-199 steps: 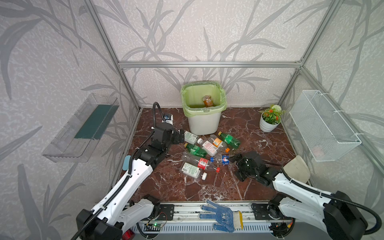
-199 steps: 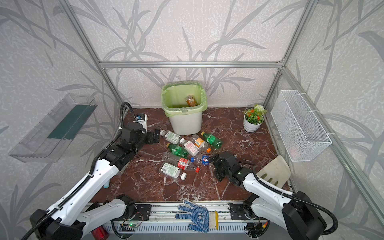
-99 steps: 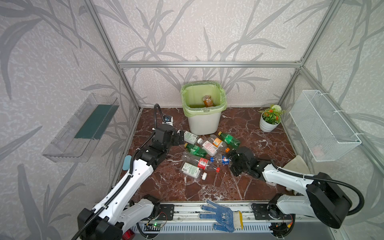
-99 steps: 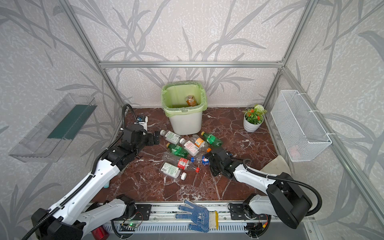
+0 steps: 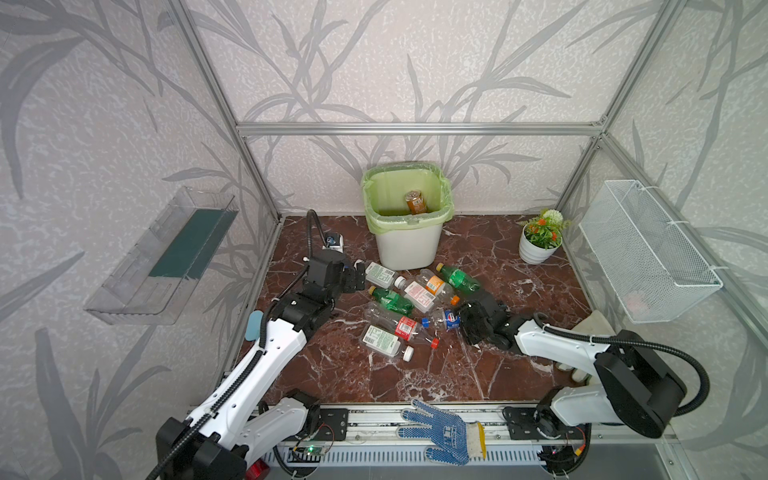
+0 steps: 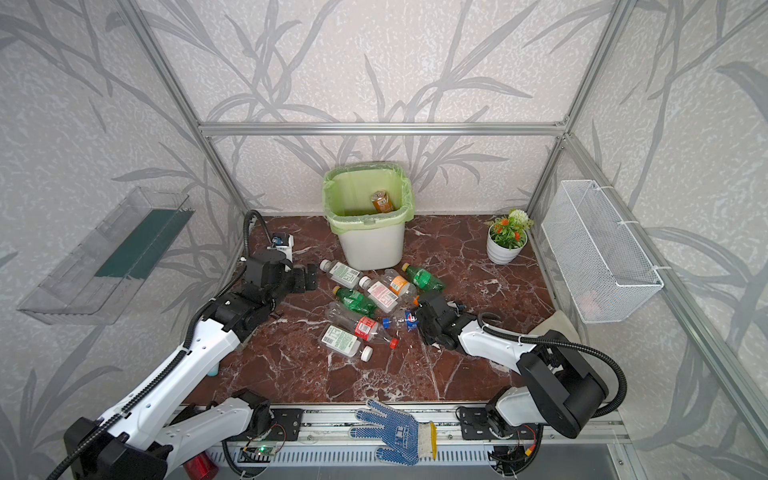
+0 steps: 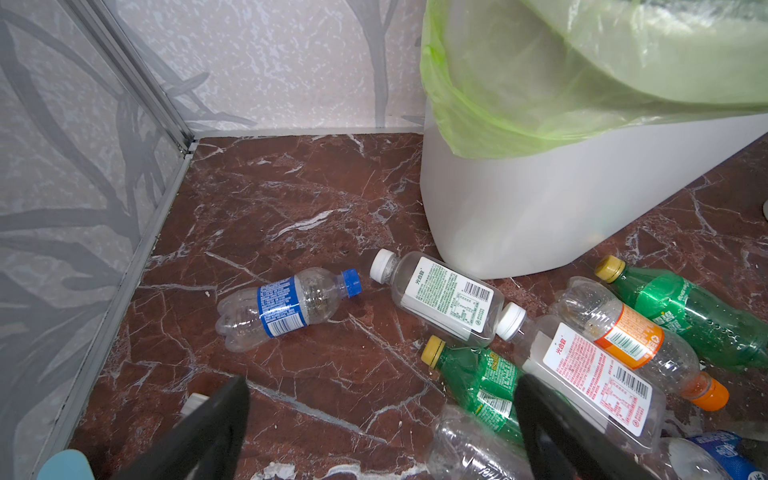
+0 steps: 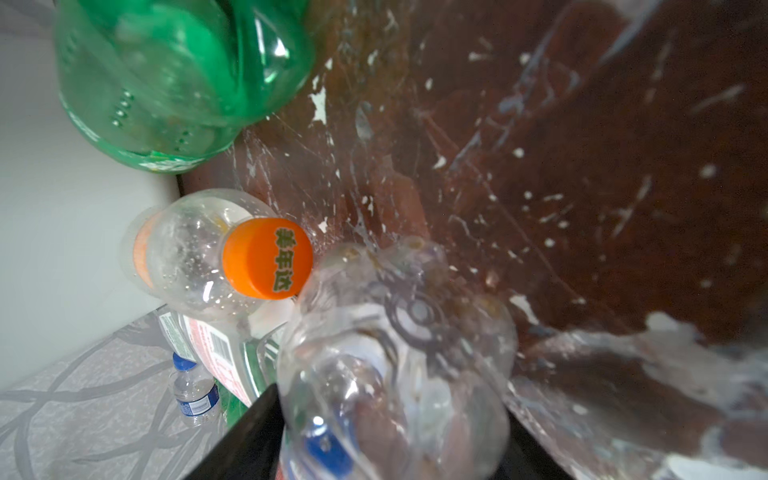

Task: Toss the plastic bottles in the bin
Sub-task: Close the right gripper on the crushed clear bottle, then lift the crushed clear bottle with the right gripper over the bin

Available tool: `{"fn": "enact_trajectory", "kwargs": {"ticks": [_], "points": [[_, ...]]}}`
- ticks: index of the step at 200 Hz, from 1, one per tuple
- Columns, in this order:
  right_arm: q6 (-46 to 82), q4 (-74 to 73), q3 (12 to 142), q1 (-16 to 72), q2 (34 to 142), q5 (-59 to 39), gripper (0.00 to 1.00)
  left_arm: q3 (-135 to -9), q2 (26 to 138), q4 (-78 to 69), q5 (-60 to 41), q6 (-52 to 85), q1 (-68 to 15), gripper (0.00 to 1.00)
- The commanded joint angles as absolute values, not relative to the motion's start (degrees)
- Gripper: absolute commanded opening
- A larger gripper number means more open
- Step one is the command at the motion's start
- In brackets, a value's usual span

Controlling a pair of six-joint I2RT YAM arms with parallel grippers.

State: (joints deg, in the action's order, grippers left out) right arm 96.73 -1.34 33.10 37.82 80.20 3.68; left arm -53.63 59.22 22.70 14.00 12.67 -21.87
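Observation:
Several plastic bottles [image 5: 419,294] lie in a heap on the marble floor in front of the bin [image 5: 405,249]. The bin is white with a green liner, and an orange drink can lies inside it. My right gripper [image 5: 461,320] lies low at the heap's right edge, closing on a clear bottle with a blue label [image 8: 395,365]. My left gripper [image 7: 382,415] hovers open and empty at the heap's left side. A blue-label water bottle [image 7: 282,307] and a white-capped bottle [image 7: 444,299] lie ahead of it.
A white flower pot [image 5: 539,245] stands at the back right. A wire-mesh basket [image 5: 644,249] hangs on the right wall and a clear shelf [image 5: 166,257] on the left wall. A blue glove [image 5: 444,432] lies on the front rail.
My right gripper has pushed left into the heap, and its jaws are closing round the clear blue-label bottle. The left arm has hardly moved and stays open.

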Motion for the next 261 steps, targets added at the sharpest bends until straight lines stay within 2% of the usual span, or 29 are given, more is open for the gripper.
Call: {"fn": "enact_trajectory", "kwargs": {"ticks": [1, 28, 97, 126, 153, 190, 209, 225, 261], "points": [[97.7, 1.5, 33.1, 37.5, 82.0, 6.3, 0.64, -52.5, 57.8, 23.5, 14.5, 13.5, -21.4, 0.99], [98.5, 0.9, 31.9, 36.7, 81.8, 6.9, 0.57, -52.0, 57.6, 23.7, 14.2, 13.7, -21.1, 0.99], [93.5, 7.9, 29.7, 31.4, 73.8, 7.9, 0.53, -51.1, 57.7, 23.5, 13.3, 14.4, -20.4, 0.99], [89.7, 15.4, 29.0, 29.3, 67.9, 9.0, 0.59, -50.9, 57.7, 23.4, 13.0, 14.6, -20.1, 0.99], [88.9, 16.6, 26.3, 28.4, 63.7, 10.3, 0.67, -50.8, 58.0, 22.8, 12.5, 14.9, -20.0, 0.99], [86.0, 16.5, 26.9, 26.6, 66.5, 8.0, 0.8, -51.1, 59.1, 22.4, 11.3, 15.4, -19.9, 0.99], [84.8, 16.1, 27.9, 26.1, 69.0, 7.4, 0.81, -51.1, 59.3, 22.4, 10.9, 15.6, -19.8, 0.99], [84.4, 15.1, 28.3, 25.8, 70.7, 7.0, 0.8, -50.8, 59.2, 22.4, 11.0, 15.7, -19.8, 0.99], [83.6, 13.1, 28.3, 24.9, 71.2, 5.5, 0.64, -50.5, 58.7, 22.9, 11.6, 15.7, -19.6, 0.99]]}}
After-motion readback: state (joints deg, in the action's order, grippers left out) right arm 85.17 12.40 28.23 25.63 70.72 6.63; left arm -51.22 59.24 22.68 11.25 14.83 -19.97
